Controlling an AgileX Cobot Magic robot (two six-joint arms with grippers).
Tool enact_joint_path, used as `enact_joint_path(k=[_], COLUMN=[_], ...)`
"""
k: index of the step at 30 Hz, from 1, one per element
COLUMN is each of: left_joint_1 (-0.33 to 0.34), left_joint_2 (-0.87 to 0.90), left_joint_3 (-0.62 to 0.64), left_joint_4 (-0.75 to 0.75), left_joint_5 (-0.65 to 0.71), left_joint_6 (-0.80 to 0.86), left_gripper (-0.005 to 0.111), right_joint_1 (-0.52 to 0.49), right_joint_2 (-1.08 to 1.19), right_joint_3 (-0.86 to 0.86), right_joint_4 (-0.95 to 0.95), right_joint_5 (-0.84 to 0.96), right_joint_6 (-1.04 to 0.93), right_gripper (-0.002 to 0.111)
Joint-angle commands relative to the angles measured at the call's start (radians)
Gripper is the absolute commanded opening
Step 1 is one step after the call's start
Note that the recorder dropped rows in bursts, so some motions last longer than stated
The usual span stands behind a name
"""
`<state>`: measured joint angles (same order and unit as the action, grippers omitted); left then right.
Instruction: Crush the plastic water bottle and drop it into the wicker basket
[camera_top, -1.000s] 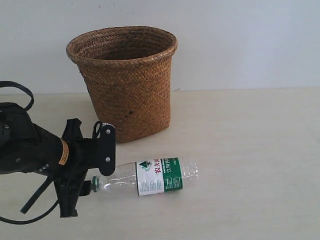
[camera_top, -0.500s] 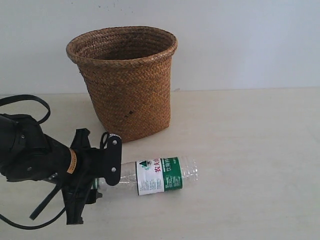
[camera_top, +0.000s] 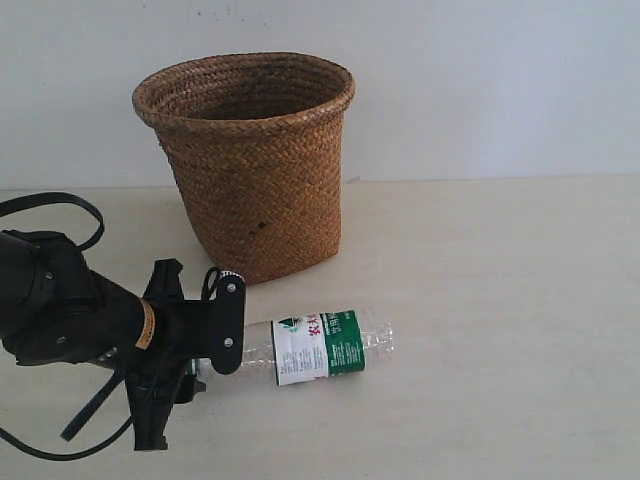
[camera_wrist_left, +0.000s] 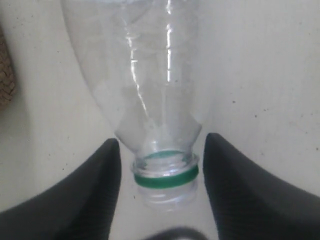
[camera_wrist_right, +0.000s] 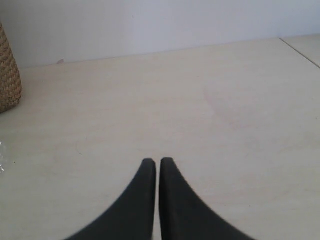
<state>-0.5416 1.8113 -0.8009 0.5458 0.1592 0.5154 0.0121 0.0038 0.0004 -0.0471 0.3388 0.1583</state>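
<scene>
Plastic water bottle (camera_top: 320, 345) lies on its side on the pale counter (camera_top: 500, 300), just in front of the wicker basket (camera_top: 255, 170) and apart from it. Its base points to the right of the exterior view. Its neck runs under the black left arm and cannot be seen there. The white-and-green label (camera_top: 318, 347) wraps its middle; the red characters on it are too small to read.

The left wrist view shows what the exterior view hides. The left pincer (camera_wrist_left: 161, 141) is spread wide enough to straddle the neck, one dark finger on each side of the green neck ring (camera_wrist_left: 165, 175). A thin strip of counter shows between the ring and each finger. Higher up, the fingertips (camera_wrist_left: 114, 147) sit right against the bottle's shoulder. They may be touching it, but the clear plastic makes that hard to judge. The bottle's body looks round and uncrushed, and its far end is cut off by the picture's edge.

The right pincer (camera_wrist_right: 157, 163) appears only in its own wrist view. Its two fingers are drawn together with just a hairline slit between them. It holds nothing and hangs over bare counter. A sliver of basket weave shows at one edge of that view, with a speck of clear plastic below it.
</scene>
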Motion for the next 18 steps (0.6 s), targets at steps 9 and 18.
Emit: enact_joint_path(k=[9,18], left_joint_1=[-0.002,-0.002], left_joint_2=[0.008,0.008], left_joint_3=[-0.002,-0.002], left_joint_4=[0.001,-0.007], left_joint_5=[-0.006,-0.006], left_joint_6=[0.006,-0.002], left_gripper=[0.004,0.004], right_joint_1=[-0.003,-0.003], right_joint_2=[-0.004,-0.004], right_joint_3=[0.000,0.000], right_joint_4=[-0.006,-0.006], right_joint_5=[-0.007,-0.007], right_joint_6=[-0.004,-0.004], right_gripper=[0.000,0.000])
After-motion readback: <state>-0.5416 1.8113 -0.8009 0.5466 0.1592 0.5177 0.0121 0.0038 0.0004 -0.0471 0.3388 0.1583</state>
